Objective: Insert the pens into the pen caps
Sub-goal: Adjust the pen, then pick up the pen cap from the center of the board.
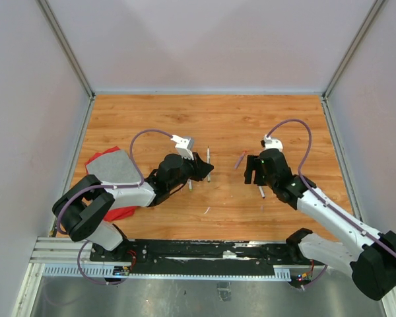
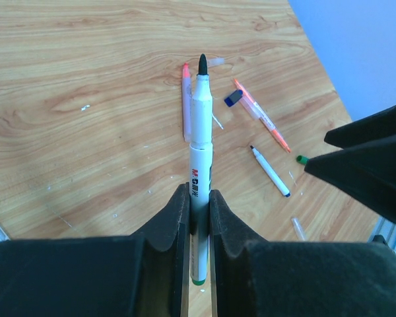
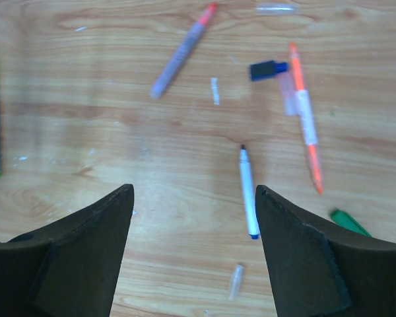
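Pen [image 2: 200,152], white with a bare black tip, is clenched between the left gripper's [image 2: 198,195] jaws and points out past them. The right gripper [image 3: 195,191] hangs spread wide over the table [image 3: 72,125], grasping nothing. 3 pens lie around the blue cap [image 3: 267,69]: orange pen [image 3: 305,119] just beside it, pink-tipped pen [image 3: 181,53] near, small white pen [image 3: 247,195] farther off. A green piece [image 3: 348,221], perhaps a cap, lies farthest.

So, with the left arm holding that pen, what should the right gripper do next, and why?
Probably move the open right gripper over the green cap and close on it: the left gripper holds an uncapped pen with a green end, and the right one holds nothing.
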You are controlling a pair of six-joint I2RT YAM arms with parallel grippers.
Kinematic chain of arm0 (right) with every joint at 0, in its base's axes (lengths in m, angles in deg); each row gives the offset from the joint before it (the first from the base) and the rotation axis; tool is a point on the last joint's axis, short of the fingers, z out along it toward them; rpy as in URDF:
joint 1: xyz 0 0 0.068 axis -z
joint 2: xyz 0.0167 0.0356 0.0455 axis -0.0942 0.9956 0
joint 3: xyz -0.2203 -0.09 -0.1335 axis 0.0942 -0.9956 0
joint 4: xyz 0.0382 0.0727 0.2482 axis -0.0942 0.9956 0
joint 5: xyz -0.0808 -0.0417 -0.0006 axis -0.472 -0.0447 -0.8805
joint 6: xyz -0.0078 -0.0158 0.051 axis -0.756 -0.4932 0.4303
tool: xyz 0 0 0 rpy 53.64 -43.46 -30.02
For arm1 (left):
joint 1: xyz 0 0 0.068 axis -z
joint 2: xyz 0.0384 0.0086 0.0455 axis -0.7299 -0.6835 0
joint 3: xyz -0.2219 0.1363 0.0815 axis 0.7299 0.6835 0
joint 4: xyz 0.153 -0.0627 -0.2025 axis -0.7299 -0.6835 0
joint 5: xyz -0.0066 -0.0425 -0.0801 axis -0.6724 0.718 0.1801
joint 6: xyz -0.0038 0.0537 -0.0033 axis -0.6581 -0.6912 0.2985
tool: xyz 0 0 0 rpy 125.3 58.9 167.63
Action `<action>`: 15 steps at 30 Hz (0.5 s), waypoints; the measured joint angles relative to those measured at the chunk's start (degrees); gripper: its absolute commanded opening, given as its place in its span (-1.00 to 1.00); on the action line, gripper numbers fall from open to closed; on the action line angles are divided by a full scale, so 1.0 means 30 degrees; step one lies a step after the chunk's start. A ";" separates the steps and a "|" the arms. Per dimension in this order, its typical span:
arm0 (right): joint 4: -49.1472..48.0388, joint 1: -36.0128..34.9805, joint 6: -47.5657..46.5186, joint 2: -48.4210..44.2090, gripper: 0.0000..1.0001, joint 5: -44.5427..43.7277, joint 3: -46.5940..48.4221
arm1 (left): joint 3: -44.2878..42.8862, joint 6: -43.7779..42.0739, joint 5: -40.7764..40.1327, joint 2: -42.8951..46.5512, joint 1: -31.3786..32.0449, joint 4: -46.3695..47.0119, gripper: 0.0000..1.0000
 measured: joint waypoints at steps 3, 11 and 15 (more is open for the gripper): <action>0.1049 0.1253 0.0852 -0.0284 0.59 -0.0255 0.0015 | -0.0051 0.0000 0.0000 -0.0007 0.0000 -0.0007 -0.99; 0.4073 0.4532 0.3198 -0.1311 0.71 -0.1173 0.0015 | -0.0109 -0.0007 0.0000 -0.0007 0.0000 -0.0051 -0.99; 0.5209 0.5931 0.3483 -0.1661 0.71 -0.1552 -0.0007 | -0.0189 0.0000 0.0015 -0.0124 0.0000 -0.0095 -0.99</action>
